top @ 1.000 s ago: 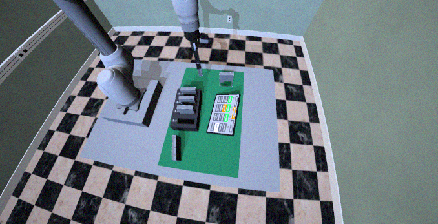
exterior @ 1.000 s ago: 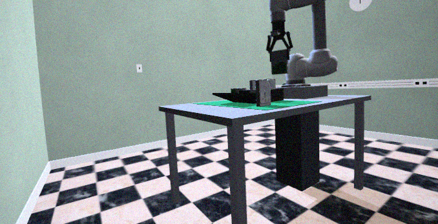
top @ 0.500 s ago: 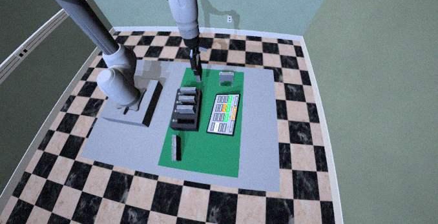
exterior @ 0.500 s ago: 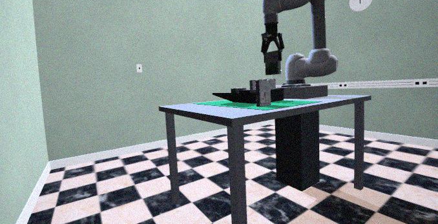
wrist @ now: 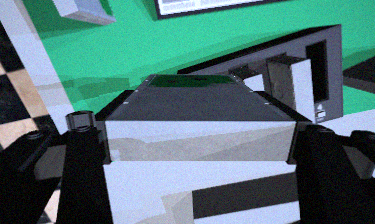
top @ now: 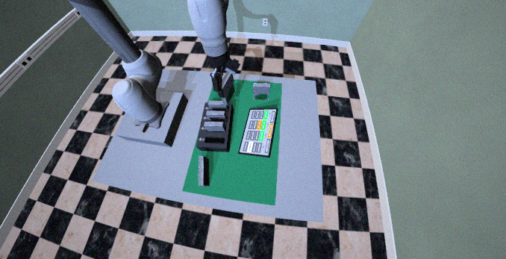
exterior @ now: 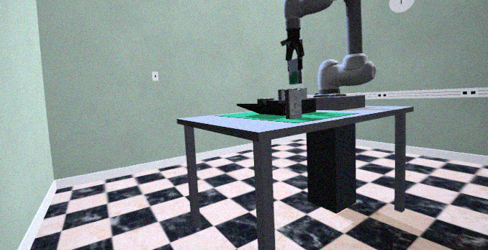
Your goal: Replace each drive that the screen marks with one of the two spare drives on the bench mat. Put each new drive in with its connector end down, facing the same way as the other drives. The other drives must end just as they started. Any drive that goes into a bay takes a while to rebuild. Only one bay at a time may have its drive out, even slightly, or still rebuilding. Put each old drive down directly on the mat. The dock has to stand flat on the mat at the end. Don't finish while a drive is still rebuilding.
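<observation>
While the pincer [top: 221, 86] [exterior: 295, 63] [wrist: 194, 105] grips a drive [top: 227, 86] [exterior: 294, 71] [wrist: 201, 141] | its lower end hidden

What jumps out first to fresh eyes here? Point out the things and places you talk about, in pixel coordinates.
The gripper [top: 222, 82] [exterior: 295, 61] [wrist: 194, 105], shut on a drive [top: 227, 86] [exterior: 294, 71] [wrist: 199, 102] above the bench. Then the green mat [top: 239, 183] [exterior: 245, 115] [wrist: 139, 50], carrying the black dock [top: 228, 143] [exterior: 270, 109] [wrist: 331, 45] with three drives standing in it. Beside the dock, the screen [top: 258, 132] shows green and orange marks.
</observation>
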You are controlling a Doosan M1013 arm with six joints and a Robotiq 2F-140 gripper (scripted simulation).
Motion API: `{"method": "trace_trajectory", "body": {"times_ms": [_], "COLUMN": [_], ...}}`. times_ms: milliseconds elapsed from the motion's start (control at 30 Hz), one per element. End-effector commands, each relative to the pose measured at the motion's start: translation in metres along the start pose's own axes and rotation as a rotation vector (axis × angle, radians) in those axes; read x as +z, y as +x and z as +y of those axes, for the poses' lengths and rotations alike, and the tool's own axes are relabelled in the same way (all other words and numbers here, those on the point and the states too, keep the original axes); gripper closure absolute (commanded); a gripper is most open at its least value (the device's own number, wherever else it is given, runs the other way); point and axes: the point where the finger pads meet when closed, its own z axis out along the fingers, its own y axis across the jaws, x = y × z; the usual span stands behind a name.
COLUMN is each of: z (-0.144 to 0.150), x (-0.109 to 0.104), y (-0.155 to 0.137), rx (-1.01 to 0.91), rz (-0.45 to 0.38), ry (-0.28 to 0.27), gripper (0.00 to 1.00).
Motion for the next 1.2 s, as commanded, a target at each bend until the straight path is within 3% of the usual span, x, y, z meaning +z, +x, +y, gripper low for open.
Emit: {"method": "trace_trajectory", "body": {"times_ms": [0, 833, 1167], "z": [0.014, 0.134, 0.168], "x": [-0.001, 0.0, 0.0], "y": [0.004, 0.014, 0.011], "rx": [0.078, 0.721, 0.906], "rz": [0.001, 0.001, 0.001], "ry": [0.0, 0.001, 0.001], "gripper": [0.9, 0.9, 0.9]}}
